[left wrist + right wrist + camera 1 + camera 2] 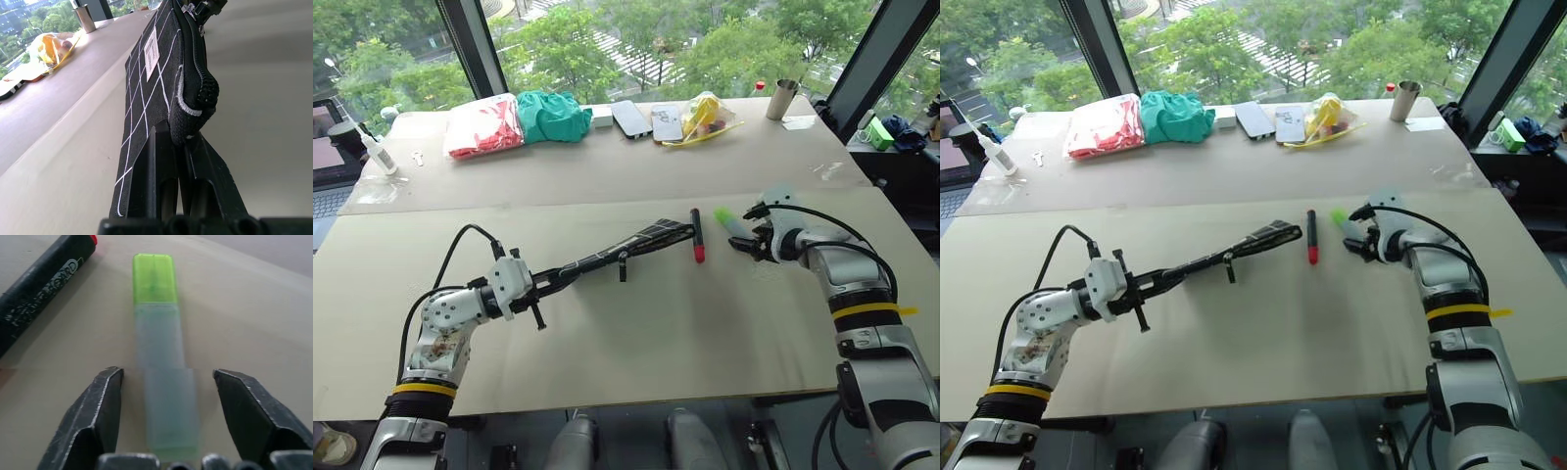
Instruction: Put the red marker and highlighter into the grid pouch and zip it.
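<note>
Two fingers of left gripper [178, 161] pinch grid pouch [161, 83] edge; right gripper [166, 404] fingers spread astride pale-green highlighter [164, 362].

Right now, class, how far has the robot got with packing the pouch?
Done: the left gripper is shut on the grid pouch, lifted above the table. In hand: the right gripper, open, straddles the highlighter without gripping. Left: the red marker lies on the table; zipping comes last.

We see a beige table [636, 343], the red marker [697, 236] and the highlighter [728, 221] lying on it side by side, at the far edge a red bag [483, 126], a green cloth [551, 115], a metal cup [782, 99]
</note>
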You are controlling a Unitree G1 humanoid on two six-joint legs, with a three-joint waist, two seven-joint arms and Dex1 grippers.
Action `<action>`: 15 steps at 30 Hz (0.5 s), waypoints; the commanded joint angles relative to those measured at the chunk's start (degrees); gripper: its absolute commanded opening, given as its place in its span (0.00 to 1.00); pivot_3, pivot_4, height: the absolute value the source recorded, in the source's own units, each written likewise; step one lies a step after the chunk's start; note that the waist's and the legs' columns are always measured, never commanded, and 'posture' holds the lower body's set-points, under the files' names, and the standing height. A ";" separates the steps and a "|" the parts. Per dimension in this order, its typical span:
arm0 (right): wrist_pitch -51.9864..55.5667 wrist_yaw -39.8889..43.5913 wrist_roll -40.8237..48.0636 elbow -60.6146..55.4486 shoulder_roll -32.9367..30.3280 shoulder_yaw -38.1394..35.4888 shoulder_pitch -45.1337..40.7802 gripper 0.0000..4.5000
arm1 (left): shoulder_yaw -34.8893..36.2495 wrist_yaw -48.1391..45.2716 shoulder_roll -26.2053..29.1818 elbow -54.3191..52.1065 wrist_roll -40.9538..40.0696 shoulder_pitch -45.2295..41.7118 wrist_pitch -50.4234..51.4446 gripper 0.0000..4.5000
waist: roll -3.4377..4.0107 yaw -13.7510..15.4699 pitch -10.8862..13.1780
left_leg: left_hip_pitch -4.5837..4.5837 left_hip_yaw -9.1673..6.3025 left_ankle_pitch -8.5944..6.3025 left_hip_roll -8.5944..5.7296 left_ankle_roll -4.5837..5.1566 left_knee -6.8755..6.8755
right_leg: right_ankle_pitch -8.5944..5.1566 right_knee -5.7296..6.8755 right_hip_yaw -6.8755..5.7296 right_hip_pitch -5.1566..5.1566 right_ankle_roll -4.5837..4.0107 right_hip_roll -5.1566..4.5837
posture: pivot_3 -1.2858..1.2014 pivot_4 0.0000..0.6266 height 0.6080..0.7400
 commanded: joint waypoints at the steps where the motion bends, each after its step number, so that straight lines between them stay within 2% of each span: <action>1: 3.54 2.23 1.89 -0.48 0.48 -0.54 0.82 0.42 | 1.84 -0.43 1.08 -2.28 -1.54 0.20 0.82 0.00 | 0.00 0.00 0.00 | 0.00 0.00 0.00 0.00 0.00 0.00 | 0.00 0.00 0.00 0.00 0.00 0.00 | 0.52 0.24 1.00; 3: 4.04 2.68 1.97 -1.33 0.35 -0.49 1.04 0.25 | 2.00 -0.77 1.42 -2.47 -1.54 0.30 1.41 0.00 | 0.00 0.00 0.00 | 0.01 -0.01 0.00 0.00 0.00 0.00 | 0.00 0.00 -0.01 0.01 0.00 0.00 | 0.52 0.24 1.00; 4: 4.30 2.98 2.05 -1.84 0.23 -0.46 1.11 0.23 | 2.05 -0.97 1.63 -2.70 -1.61 0.42 1.93 0.00 | 0.00 0.00 0.00 | 0.01 0.00 0.00 0.00 0.00 0.00 | 0.00 0.00 0.00 0.01 0.00 0.00 | 0.52 0.24 1.00; 10: 1.37 4.62 1.23 -6.21 -1.62 0.32 1.56 0.23 | 1.80 -2.26 3.11 -3.46 -1.55 1.04 6.07 0.00 | 0.00 0.00 0.00 | 0.01 0.00 0.00 0.00 0.01 0.00 | 0.00 0.01 0.00 0.00 0.00 0.01 | 0.52 0.24 1.00; 15: -5.20 11.14 0.33 -13.29 -9.50 0.80 1.93 0.23 | 1.53 -3.94 4.08 -4.74 -2.32 2.06 9.43 0.00 | 0.05 0.14 0.03 | -0.04 0.02 -0.01 -0.04 0.01 0.00 | 0.00 -0.02 0.01 -0.04 0.00 -0.04 | 0.52 0.24 1.00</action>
